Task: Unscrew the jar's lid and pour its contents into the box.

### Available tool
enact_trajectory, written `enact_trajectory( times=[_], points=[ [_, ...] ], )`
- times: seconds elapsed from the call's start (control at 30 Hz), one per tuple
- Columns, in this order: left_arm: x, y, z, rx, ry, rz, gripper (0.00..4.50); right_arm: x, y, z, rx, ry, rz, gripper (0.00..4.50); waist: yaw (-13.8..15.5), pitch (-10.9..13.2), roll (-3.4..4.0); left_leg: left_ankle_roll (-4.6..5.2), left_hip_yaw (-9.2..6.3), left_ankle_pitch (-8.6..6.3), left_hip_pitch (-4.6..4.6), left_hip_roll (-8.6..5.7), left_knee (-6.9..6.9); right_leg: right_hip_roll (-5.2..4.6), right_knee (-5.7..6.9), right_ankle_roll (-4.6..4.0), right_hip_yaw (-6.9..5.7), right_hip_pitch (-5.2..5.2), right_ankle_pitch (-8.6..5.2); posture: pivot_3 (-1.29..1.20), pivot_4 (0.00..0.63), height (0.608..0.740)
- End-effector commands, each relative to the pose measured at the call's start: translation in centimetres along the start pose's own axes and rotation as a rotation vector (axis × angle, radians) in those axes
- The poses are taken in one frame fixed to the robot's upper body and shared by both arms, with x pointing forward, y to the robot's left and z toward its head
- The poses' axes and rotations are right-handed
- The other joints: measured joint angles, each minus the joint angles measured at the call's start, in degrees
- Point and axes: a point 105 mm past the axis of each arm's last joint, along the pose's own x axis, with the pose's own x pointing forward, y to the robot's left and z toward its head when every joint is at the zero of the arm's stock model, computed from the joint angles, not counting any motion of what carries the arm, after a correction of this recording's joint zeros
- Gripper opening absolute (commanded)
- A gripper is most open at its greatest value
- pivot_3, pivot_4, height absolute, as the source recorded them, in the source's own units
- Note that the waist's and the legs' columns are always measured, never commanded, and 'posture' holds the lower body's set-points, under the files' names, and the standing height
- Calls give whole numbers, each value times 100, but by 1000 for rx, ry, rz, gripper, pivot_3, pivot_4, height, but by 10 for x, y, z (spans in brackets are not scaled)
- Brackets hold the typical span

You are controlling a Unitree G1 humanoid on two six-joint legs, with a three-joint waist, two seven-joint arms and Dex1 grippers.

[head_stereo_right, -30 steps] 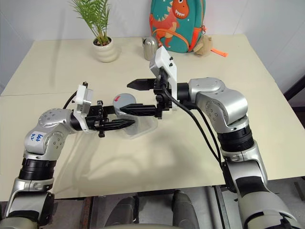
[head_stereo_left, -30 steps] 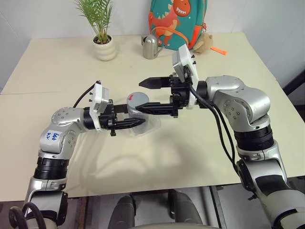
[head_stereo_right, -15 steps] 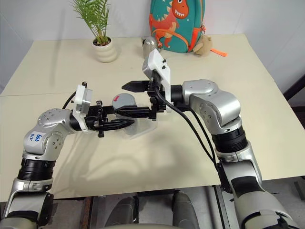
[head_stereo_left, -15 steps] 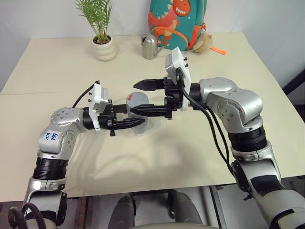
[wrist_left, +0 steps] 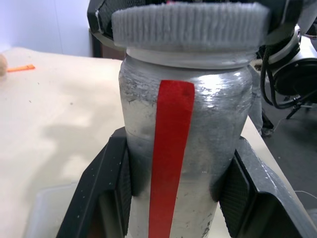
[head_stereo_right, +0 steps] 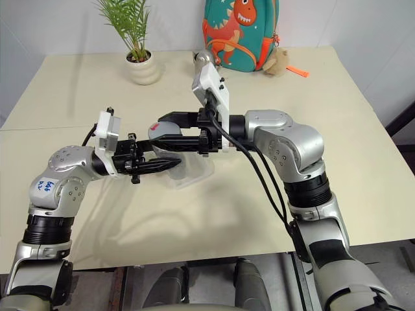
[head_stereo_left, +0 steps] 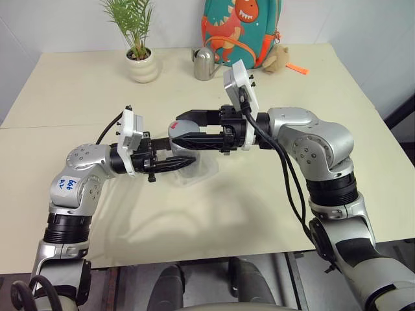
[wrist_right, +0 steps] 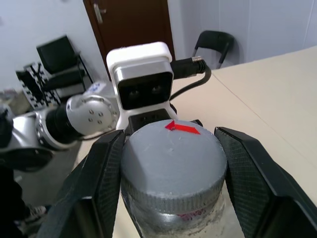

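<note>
We gripped the jar (wrist_left: 183, 148) in our left gripper (head_stereo_left: 174, 162) | our right gripper (wrist_right: 171, 173) clamped the lid (wrist_right: 172, 161) | above the box (head_stereo_left: 201, 173)

Jar (head_stereo_left: 182, 144) hemmed in mid-table: left gripper (head_stereo_left: 185, 162) clamped on body, right gripper (head_stereo_left: 185, 129) clamped on lid (wrist_right: 171, 158). Box (head_stereo_left: 198, 173) directly beneath. Open tabletop (head_stereo_left: 78, 91) either side; plant (head_stereo_left: 139, 48), watering can (head_stereo_left: 206, 63), backpack (head_stereo_left: 241, 29) crowding far edge.

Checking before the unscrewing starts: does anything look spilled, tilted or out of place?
Nothing stands out. The clear plastic jar sits upright in the left pincer, the right pincer clamps its grey ribbed lid, both above the clear plastic box; no spill.
</note>
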Motion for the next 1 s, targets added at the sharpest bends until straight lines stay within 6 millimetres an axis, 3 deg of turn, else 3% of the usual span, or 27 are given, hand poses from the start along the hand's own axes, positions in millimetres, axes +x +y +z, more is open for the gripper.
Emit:
enact_trajectory(
  times=[0.03,0.13,0.33,0.47,0.63,0.67,0.87,1.0],
  points=[
    [1,-5,6,30,-5,-21,1879,-15,9,29,-23,-128,15,2552,1,0,0,0,0,0,0,0,0,0,0,0,0,0,0,0,150,740],
    [0,-6,5,27,-3,-18,1879,-34,1,25,-30,-136,-75,2552,22,0,0,0,0,0,0,0,-1,0,-1,0,0,0,0,0,150,740],
    [-7,-2,8,18,-13,12,1879,-101,-34,-17,-51,-56,-436,2552,122,-1,-2,5,3,-3,-1,0,0,0,-7,0,0,1,0,0,150,740],
    [-13,6,14,12,-34,42,1879,-162,-57,-68,-39,0,-734,2552,133,-3,-5,6,5,-3,2,0,0,1,-9,0,1,4,0,0,150,740],
    [-14,14,18,17,-33,47,1879,-205,-68,-114,-54,34,-932,2552,116,-2,-4,5,12,-3,7,-1,1,1,-8,0,6,5,1,0,150,740],
    [-14,16,18,18,-33,49,1879,-211,-67,-122,-35,30,-949,2552,101,-2,-4,5,14,-3,9,0,1,1,-10,0,8,5,1,0,150,740],
    [-15,21,20,25,-27,50,1879,-218,-59,-129,-42,6,-949,4467,84,-2,-4,3,19,-2,15,0,1,2,0,0,15,6,1,0,150,740],
    [-15,23,21,29,-25,52,1879,-216,-53,-112,-83,-11,-913,4467,98,-2,-4,2,19,-1,16,0,1,2,1,0,15,6,1,0,150,740]
  ],
)
